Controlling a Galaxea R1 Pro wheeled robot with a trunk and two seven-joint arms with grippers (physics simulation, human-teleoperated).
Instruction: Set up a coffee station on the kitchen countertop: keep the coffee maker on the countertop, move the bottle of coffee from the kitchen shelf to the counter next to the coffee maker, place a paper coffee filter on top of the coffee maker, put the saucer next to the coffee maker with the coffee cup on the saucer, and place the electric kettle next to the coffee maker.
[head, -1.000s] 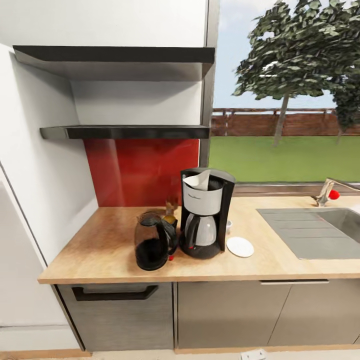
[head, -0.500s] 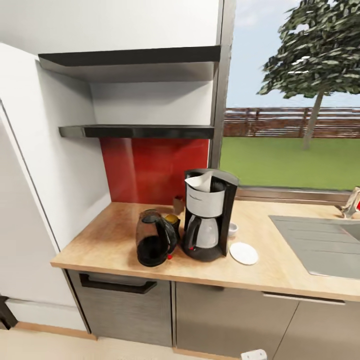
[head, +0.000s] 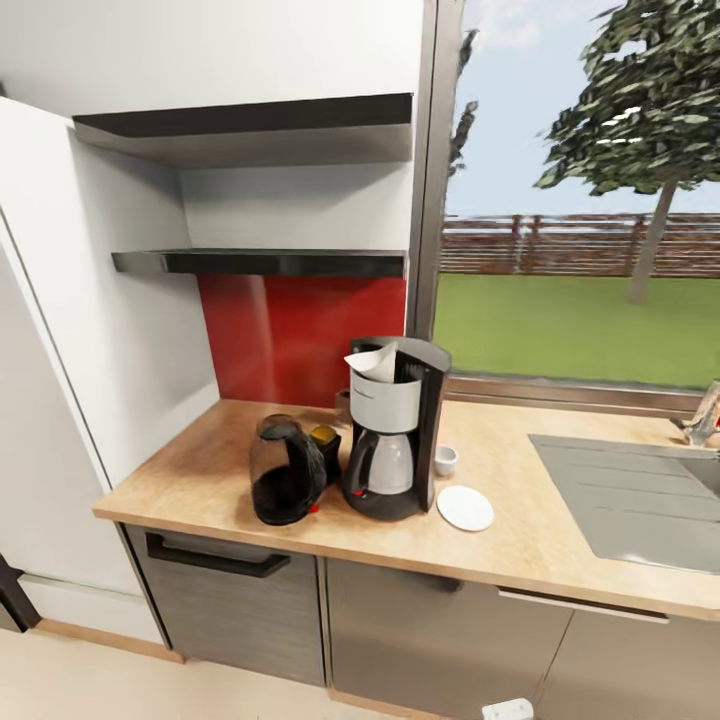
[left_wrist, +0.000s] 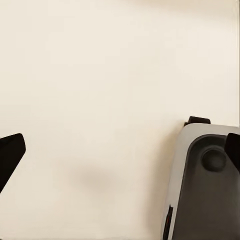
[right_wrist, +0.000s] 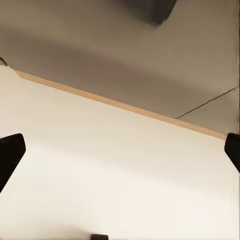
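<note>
Only the cup (head: 446, 460) remains: it sits on the worktop (head: 200, 470) behind the saucer (head: 465, 507), right of the coffee maker (head: 392, 425). Both grippers hang wide, empty; drive closer first.

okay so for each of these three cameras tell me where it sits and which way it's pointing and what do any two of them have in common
Head view: on the robot's head, facing the countertop with the coffee maker, electric kettle, saucer and coffee cup; a small white part of the robot's body seen at the bottom edge.
Left wrist view: near the left gripper, aimed down at pale floor and a grey part of the robot; dark fingertips at both edges.
Right wrist view: near the right gripper, aimed at floor and the cabinet base.
Shared: both wrist views show the same pale floor between wide-apart fingertips.
</note>
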